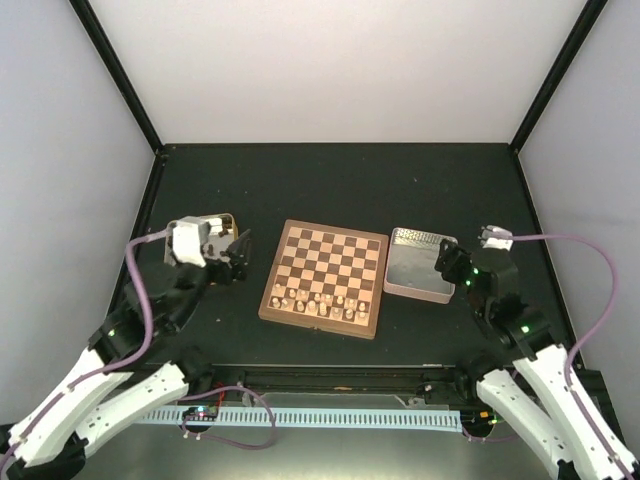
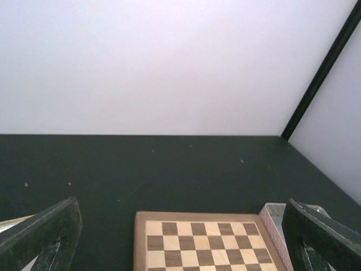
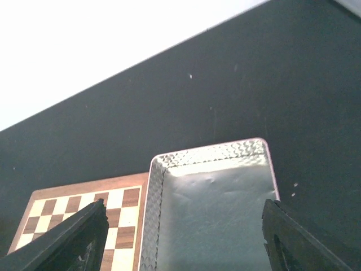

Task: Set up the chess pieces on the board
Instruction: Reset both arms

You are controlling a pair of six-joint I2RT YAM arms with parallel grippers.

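Observation:
The board (image 1: 325, 275) lies in the middle of the dark table. Tiny pale chess pieces (image 1: 318, 303) stand along its two nearest rows, and its far rows are bare. My left gripper (image 1: 236, 257) hovers left of the board, open with nothing between its fingers. In the left wrist view its fingers (image 2: 42, 237) frame the board's bare far squares (image 2: 206, 240). My right gripper (image 1: 447, 262) is open and empty at the right end of the silver tin (image 1: 418, 262). In the right wrist view the tin (image 3: 214, 209) shows no pieces inside, and the board's corner (image 3: 84, 209) lies left of it.
A second tin with a brownish rim (image 1: 229, 219) sits behind the left gripper, mostly hidden by it. White walls and black corner posts enclose the table. A corner of the silver tin (image 2: 275, 217) shows right of the board in the left wrist view.

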